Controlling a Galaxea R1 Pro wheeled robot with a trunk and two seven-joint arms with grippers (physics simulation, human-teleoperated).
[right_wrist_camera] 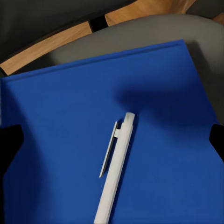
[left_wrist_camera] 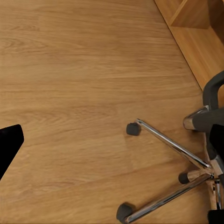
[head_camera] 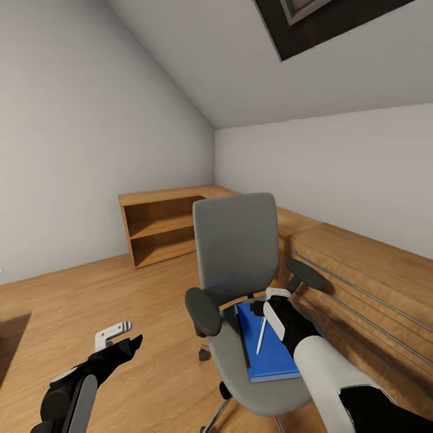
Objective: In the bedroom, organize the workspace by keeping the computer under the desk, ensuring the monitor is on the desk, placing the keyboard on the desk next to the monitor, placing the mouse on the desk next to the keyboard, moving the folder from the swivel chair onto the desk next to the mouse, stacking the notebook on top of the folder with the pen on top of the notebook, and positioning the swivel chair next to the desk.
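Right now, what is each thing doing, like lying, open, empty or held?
Chair: upright on the floor, seat holding the folder.
Folder: closed, lying flat on the seat.
Pen: lying loose on the folder, not held.
Right gripper: fingers open, empty, above the folder.
Left gripper: over bare floor, empty; open or shut is unclear.
Shelf: standing by the wall, empty.

Right pincer [head_camera: 272, 305] spread, angled down; left pincer [head_camera: 123, 340] seemingly parted.

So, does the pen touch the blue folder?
Touching: in the right wrist view the pen lies flat on the folder, no gap.
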